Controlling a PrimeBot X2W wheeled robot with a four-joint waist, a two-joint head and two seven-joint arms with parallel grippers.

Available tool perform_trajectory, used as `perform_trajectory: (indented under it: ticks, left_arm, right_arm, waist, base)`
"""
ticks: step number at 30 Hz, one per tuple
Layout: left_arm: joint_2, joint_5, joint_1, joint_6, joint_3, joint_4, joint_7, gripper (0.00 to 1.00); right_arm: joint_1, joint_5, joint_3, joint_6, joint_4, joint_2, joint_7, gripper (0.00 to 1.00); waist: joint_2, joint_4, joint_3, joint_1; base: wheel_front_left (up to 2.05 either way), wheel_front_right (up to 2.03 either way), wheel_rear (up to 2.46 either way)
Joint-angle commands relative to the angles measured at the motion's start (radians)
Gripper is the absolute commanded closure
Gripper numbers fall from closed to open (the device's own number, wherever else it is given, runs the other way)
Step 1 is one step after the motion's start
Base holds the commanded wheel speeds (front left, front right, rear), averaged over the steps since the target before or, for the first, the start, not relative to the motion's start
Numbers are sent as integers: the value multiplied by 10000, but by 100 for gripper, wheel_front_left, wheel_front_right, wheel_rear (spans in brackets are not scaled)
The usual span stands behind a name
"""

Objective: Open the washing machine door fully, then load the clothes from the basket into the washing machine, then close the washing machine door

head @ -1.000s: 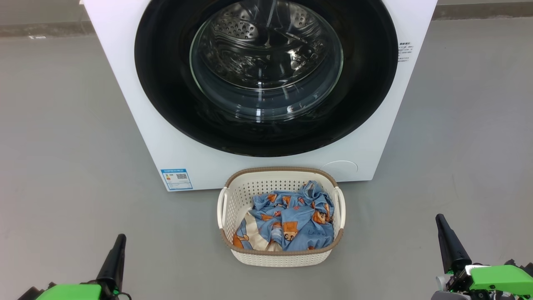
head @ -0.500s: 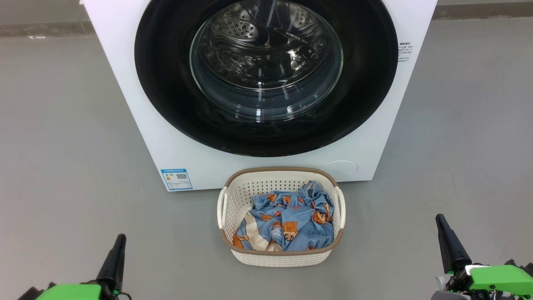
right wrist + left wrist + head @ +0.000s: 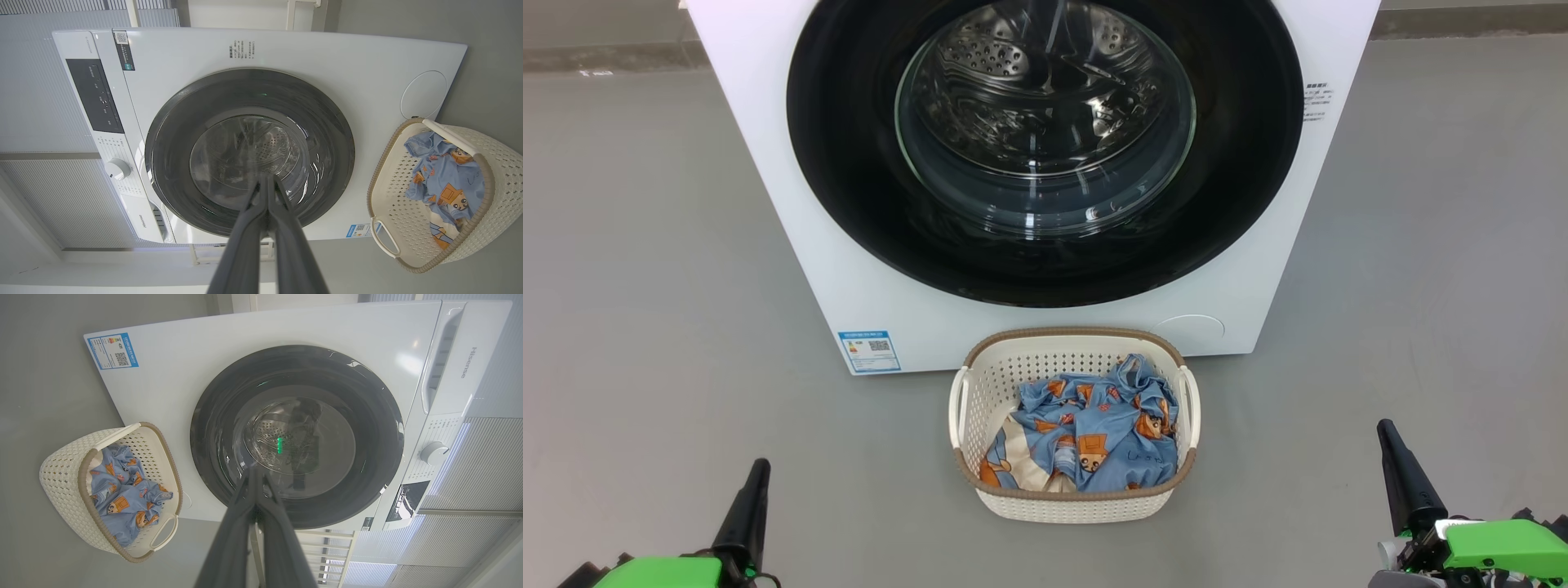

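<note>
1. Left claw (image 3: 756, 482): lower-left corner of head view, well above the grey floor (image 3: 645, 286), pointing up the view. Fingers (image 3: 239, 522) are pressed together w/ nothing between them; in left wrist view they meet at the tips in front of the door glass. Well apart from basket and machine.
2. Blue label (image 3: 869, 351): stuck on the lower-left corner of the machine's front panel.
3. Washing machine (image 3: 792, 204): white front-loader, top centre of head view, standing on the floor.
4. Door (image 3: 849, 163): closed, flat against the front panel. Wide glossy black rim around a clear glass bowl (image 3: 1045, 122); perforated steel drum visible thru the glass.
5. Basket (image 3: 1070, 506): cream, perforated walls, brown rim, upright on the floor just in front of the machine, below the door, approx. centred. Whether it touches the panel: cannot tell.
6. Clothes (image 3: 1094, 433): inside the basket, bunched toward its right and near sides. Light blue fabric w/ orange-brown print; a cream-white part lies at the near left.
7. Round flap (image 3: 1188, 333): lower-right of the front panel, just beyond the basket's far-right corner.
8. Right claw (image 3: 1390, 445): lower-right corner of head view, pointing up the view, well apart from the basket. Fingers (image 3: 245, 245) are pressed together, pinching nothing.
</note>
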Motion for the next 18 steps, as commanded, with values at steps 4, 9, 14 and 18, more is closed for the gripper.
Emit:
perform_trajectory:
  ticks: [4,9,14,18]
  left_arm:
    - [177,-82,-415,-31,336,-195,61,100]
    - [177,-82,-415,-31,335,-195,61,100]
    - [177,-82,-415,-31,335,-195,61,100]
    - [177,-82,-415,-31,335,-195,61,100]
  right_arm:
    - [-459,-52,218,16,-243,-38,84,100]
    - [-459,-52,218,16,-243,-38,85,100]
    - [-459,-52,218,16,-243,-38,85,100]
    - [-459,-52,218,16,-243,-38,85,100]
  waist:
    - [0,0,0,0]
    - [0,0,0,0]
    - [0,0,0,0]
    - [0,0,0,0]
  base:
    - [0,0,0]
    - [0,0,0]
    - [0,0,0]
    - [0,0,0]
